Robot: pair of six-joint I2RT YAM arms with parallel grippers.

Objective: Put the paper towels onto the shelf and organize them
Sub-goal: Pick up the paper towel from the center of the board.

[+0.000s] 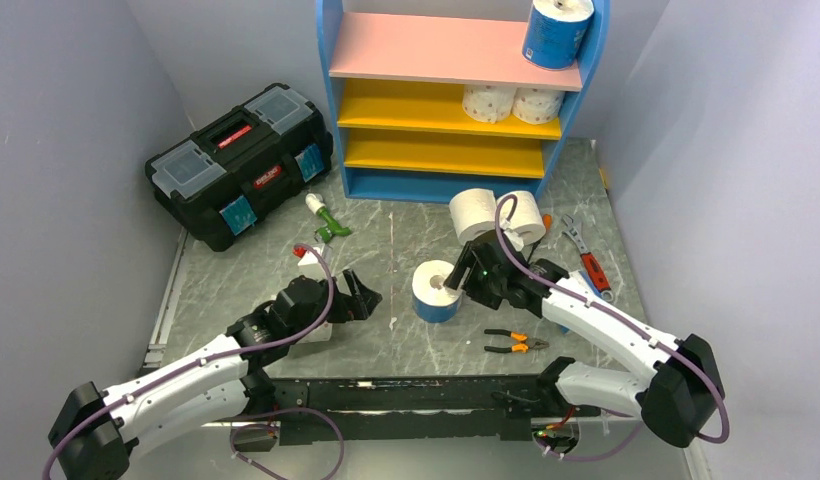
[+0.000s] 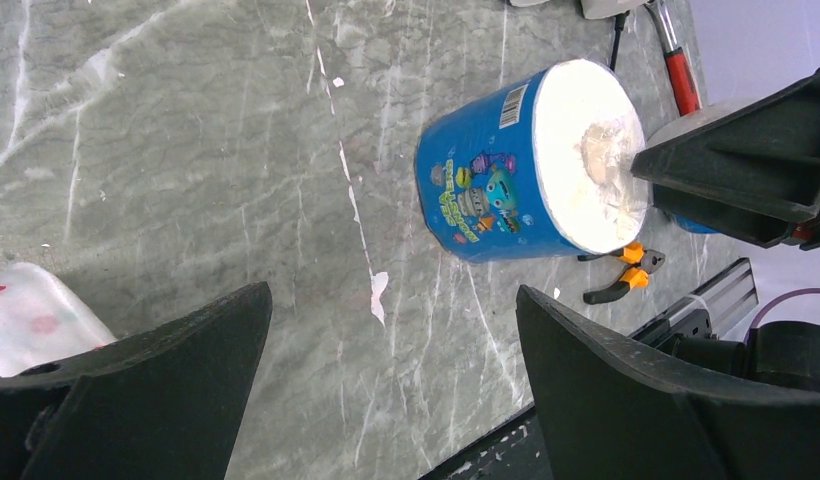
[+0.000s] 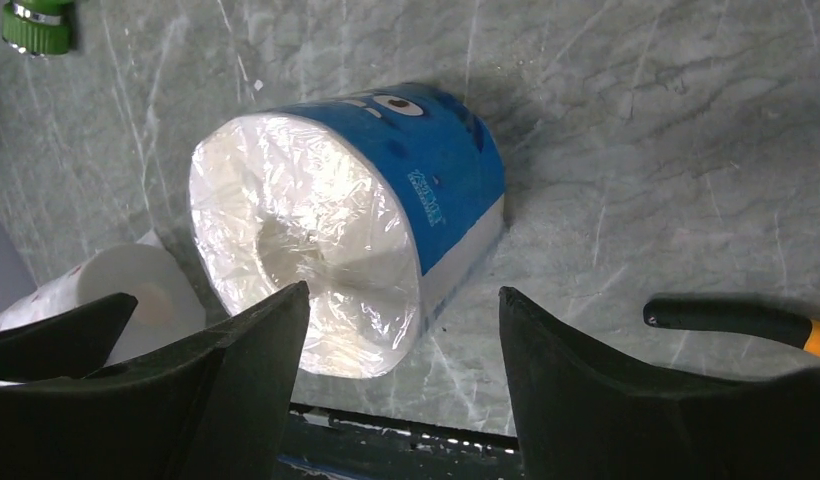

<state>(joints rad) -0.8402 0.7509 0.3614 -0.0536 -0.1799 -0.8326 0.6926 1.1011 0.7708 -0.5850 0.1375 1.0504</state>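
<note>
1. The shelf (image 1: 436, 186) stands at the far edge of the surface (image 1: 406, 240).
2. The top blue roll (image 1: 557, 32) stands at the right end of the pink board.
3. Two dotted rolls (image 1: 489, 101) (image 1: 538, 103) sit side by side at the right end of the upper yellow board. They touch each other.
4. Two white rolls (image 1: 476, 212) (image 1: 523, 214) sit on the surface just in front of the shelf, toward its right side. They touch each other too.
5. The blue roll (image 1: 429, 285) stands upright near the middle of the surface, with its white end up.
6. The right gripper (image 3: 401, 295) is at the blue roll. One finger is on the white end by the hole, and the other is out beside the blue wrap. The fingers are apart with a gap next to the roll. It looks like the gripper is not squeezing yet, but the close view makes that hard to tell.
7. The left gripper (image 2: 393, 292) is spread wide and holds nothing. It hangs low over the surface, toward the near left corner, and faces the blue roll.
8. A spotted roll (image 3: 136, 280) sits just beside the left gripper.
9. A black toolbox (image 1: 241, 160) sits by the far left corner.
10. The pliers (image 1: 516, 343) lie close to the near edge, and a wrench (image 1: 586, 258) with a red handle lies by the right edge.
</note>
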